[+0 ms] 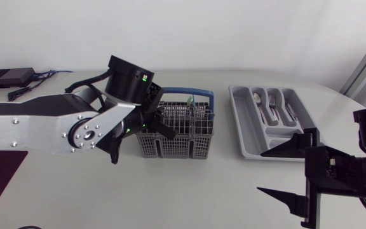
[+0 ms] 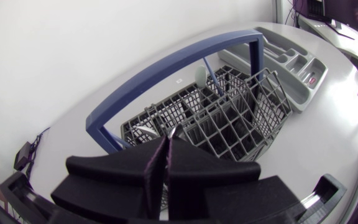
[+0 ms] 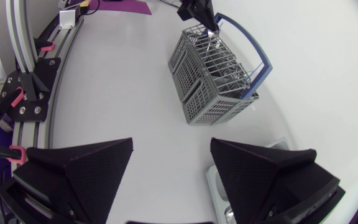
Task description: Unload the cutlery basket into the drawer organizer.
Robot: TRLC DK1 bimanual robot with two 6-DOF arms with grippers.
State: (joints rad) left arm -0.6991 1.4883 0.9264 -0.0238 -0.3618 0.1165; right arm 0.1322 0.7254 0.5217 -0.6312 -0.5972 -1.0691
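Head view: grey plastic lattice basket [image 1: 170, 147] with a blue hoop handle [image 1: 199, 95], mid-tabletop [image 1: 202, 191]. Left gripper [image 1: 159, 127] over its left end. Grey moulded organizer [image 1: 278, 137] to the right, cutlery [image 1: 272, 105] already inside. Right gripper [image 1: 291, 172] spread wide by the organizer's near corner.

Left wrist view: fingers [image 2: 185, 163] pressed together over the basket cells; anything pinched, cannot tell.

Right wrist view: basket well ahead of the wide-open gripper.

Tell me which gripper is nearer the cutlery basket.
Left. The left gripper is at the cutlery basket's end, over its rim; the right gripper is well apart from it, by the drawer organizer's near end.
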